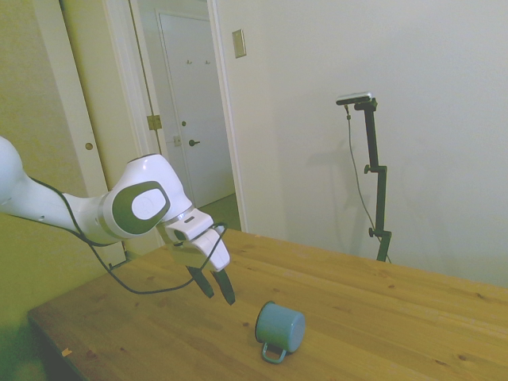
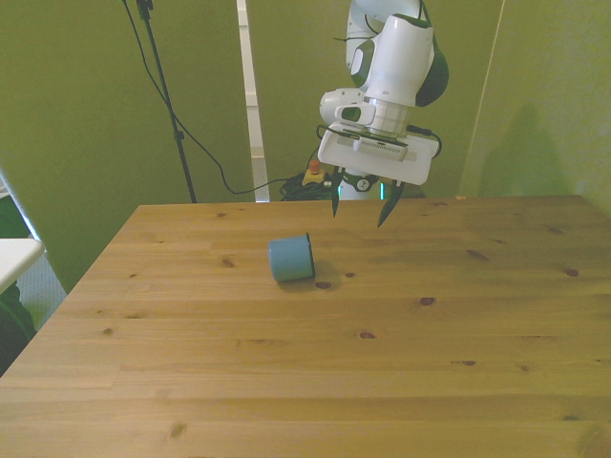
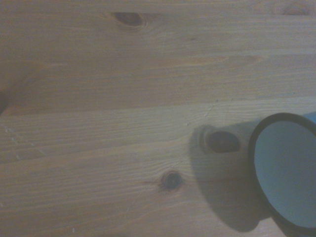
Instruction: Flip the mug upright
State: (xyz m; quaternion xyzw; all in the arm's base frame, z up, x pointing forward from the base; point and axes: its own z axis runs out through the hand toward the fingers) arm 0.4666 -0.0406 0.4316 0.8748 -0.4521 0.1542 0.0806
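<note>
The approach step is in hand: the gripper (image 1: 215, 288) hangs in the air beside the mug (image 1: 279, 326), tilted toward it, its dark fingers (image 2: 335, 204) spread apart and holding nothing. The teal-blue mug lies on its side on the wooden counter (image 2: 382, 382), its loop handle (image 1: 273, 354) low against the wood on the side nearest the side camera. In the wrist view the dark-rimmed disc (image 3: 287, 176) of one end of the mug shows, with the mug's shadow and two knots in the planks just beside it; whether that disc is the mouth or the base cannot be told. In the front view the mug rests just beside a dark knot in the wood, with the gripper above and beyond it. The next move, by the look of things, calls for lowering the spread fingers around the mug's wall or rim, closing, then tipping it onto its base. Beyond the mug, pale walls, a white door (image 1: 194, 111) and a light switch plate (image 1: 239, 43) fill the room
</note>
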